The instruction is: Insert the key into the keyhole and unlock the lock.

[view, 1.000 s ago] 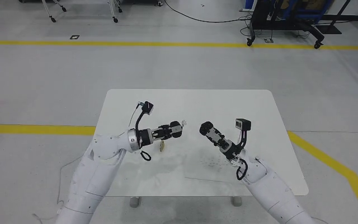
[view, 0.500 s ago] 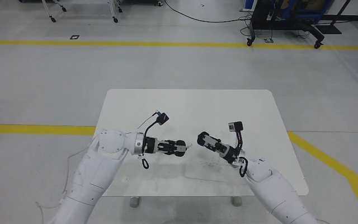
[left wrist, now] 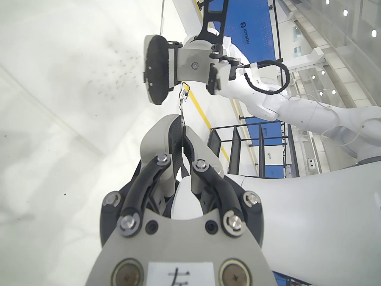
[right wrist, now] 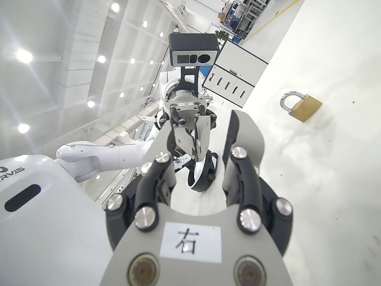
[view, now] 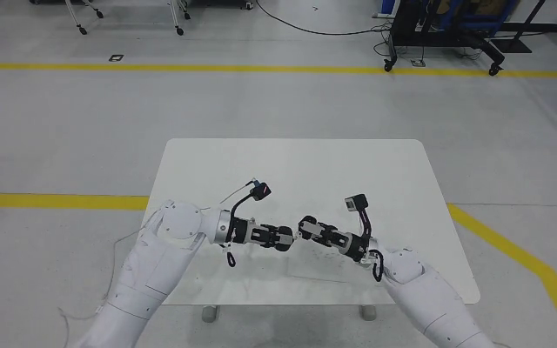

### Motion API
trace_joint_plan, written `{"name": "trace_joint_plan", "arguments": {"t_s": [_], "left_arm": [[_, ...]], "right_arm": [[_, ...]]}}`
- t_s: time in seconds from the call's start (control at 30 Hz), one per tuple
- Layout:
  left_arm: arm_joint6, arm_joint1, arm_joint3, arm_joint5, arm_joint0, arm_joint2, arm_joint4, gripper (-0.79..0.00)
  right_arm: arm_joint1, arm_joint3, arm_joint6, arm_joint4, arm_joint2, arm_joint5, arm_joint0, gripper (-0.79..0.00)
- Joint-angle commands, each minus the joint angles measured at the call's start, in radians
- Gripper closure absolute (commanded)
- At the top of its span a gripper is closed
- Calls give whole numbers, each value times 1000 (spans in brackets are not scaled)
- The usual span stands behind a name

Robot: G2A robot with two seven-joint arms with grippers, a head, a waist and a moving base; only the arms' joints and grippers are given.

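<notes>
Brass padlock (right wrist: 300, 107): it lies flat on the table (view: 365, 165) with its silver shackle seated, and touches neither claw.
The key (left wrist: 181, 110): it is pinched edge-on in my left claw (left wrist: 180, 129), with a thin length poking past the fingertips. A small ring or tag hangs on the free end. I cannot tell which end is the blade.
My left claw: clenched on the key and held over the near middle of the table.
My right claw (right wrist: 202, 120): closing, fingers half open with nothing between them. It faces the left claw nose to nose, just beside it.
Lock to claw: the padlock sits on the table off to one side of my right claw, well apart from its open fingers and not lined up between them.
Handling, padlock: I judge it dense, rigid and smooth, so it is likely to skate if nudged. I would take it across the flat brass faces and leave the keyhole end clear.
Handling, key: light, stiff and thin. It may twist in the pads under side load.
</notes>
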Motion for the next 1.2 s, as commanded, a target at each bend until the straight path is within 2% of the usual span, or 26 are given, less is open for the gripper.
{"name": "trace_joint_plan", "arguments": {"t_s": [0.0,0.57,0.7,0.93,0.97,1.0,1.03,1.1,1.13,1.17], "left_arm": [[2,2,-1,1,-1,3,0,0],[13,13,-6,-1,-10,27,-5,0],[15,16,-6,-3,-12,32,-10,0],[30,20,-2,1,-15,37,-11,0],[37,21,-1,4,-15,37,-12,-55],[43,21,0,7,-16,37,-10,-329],[50,22,2,9,-17,36,-9,-683],[68,24,5,12,-17,31,-10,-720],[78,24,5,13,-16,29,-12,-785],[87,25,5,15,-15,26,-14,-785]], "right_arm": [[3,-12,16,3,5,14,-8,-86],[10,-61,67,6,14,69,-34,-77],[10,-59,74,9,13,78,-33,0],[11,-56,91,26,15,75,-33,0],[11,-56,92,29,17,71,-34,0],[11,-57,94,34,19,69,-35,0],[12,-57,98,39,21,68,-37,0],[13,-58,103,47,26,66,-39,0],[14,-58,106,49,29,66,-40,0],[14,-59,109,53,32,67,-41,0]]}}
